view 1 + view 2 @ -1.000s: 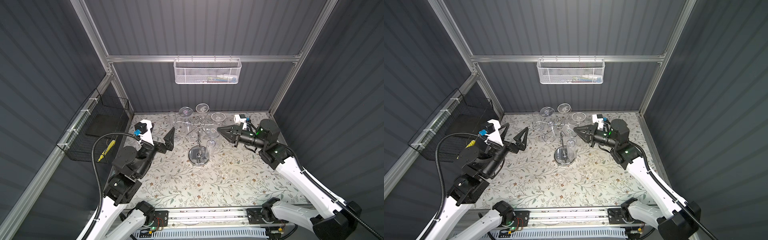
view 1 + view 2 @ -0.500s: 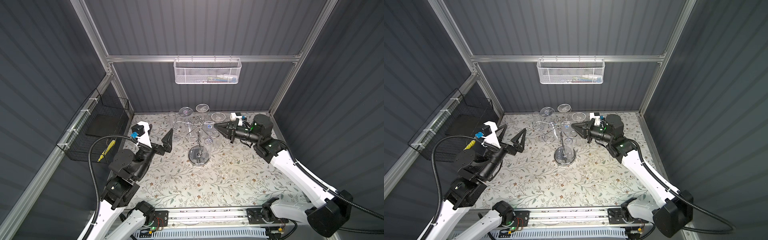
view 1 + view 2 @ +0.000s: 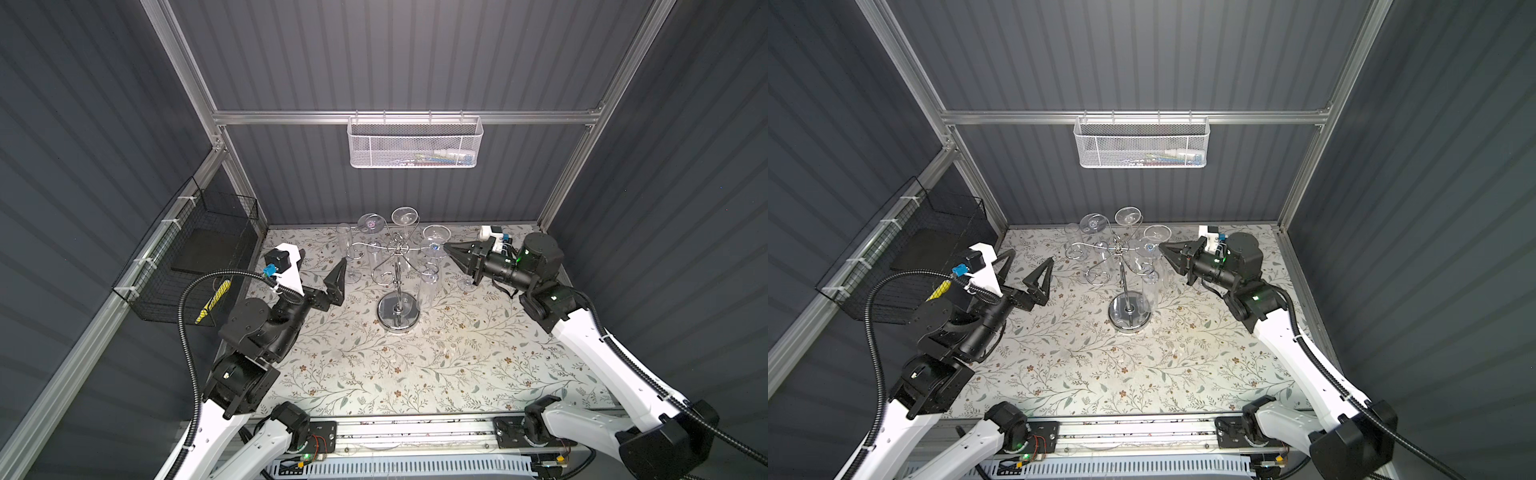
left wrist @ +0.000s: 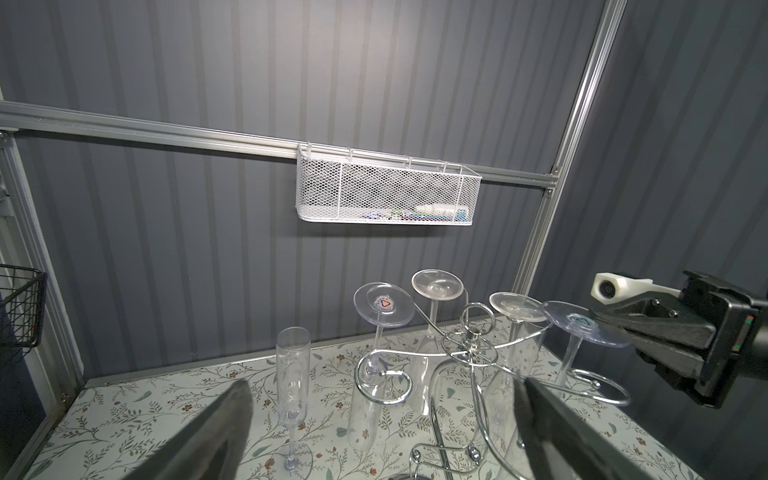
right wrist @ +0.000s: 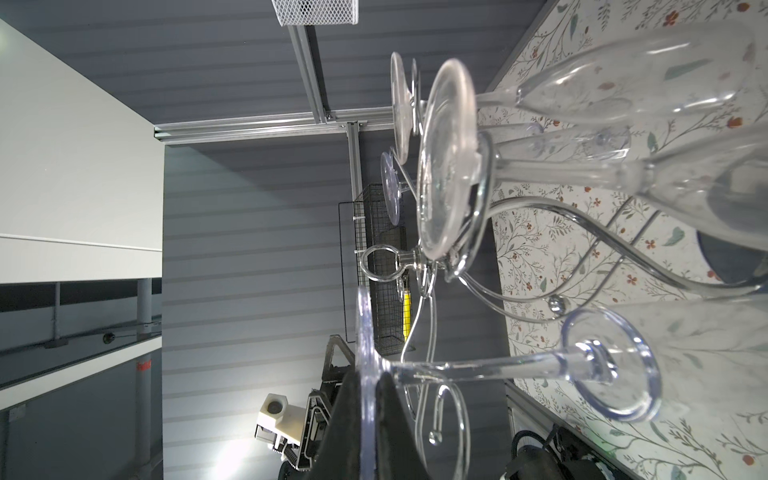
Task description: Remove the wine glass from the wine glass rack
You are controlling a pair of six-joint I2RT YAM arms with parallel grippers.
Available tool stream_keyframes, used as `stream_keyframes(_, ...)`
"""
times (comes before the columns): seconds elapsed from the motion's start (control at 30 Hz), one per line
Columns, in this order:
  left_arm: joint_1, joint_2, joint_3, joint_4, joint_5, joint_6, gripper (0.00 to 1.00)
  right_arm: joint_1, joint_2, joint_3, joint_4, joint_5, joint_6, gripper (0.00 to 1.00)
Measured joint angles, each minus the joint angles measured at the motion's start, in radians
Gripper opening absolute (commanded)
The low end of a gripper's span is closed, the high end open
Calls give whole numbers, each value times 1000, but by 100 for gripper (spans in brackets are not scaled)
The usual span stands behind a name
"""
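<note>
The wine glass rack is a chrome stand in mid-table with curled arms. Several clear glasses hang upside down from it. My right gripper is shut on the flat foot of one wine glass, whose stem is clear of the scroll of the rack's right-hand arm. My left gripper is wide open left of the rack, holding nothing.
An upright flute stands on the floral tabletop left of the rack. A white mesh basket hangs on the back wall. A black wire basket hangs on the left wall.
My right gripper, shut throughout, has moved toward the back at the rack's right-hand arm. The left gripper stays open and has hardly moved.
</note>
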Motion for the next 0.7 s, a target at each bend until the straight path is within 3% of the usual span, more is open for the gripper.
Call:
stream_keyframes(0.4, 0, 47, 22, -7, 33, -30, 100, -93, -193, -99, -111, 54, -58, 0)
stream_keyframes(0.57, 0, 102, 91, -24, 84, -70, 100, -155, -255, -60, -223, 71, -164, 0)
stream_keyframes(0.7, 0, 145, 153, -27, 137, -111, 100, -182, -272, 60, -338, 106, -321, 0)
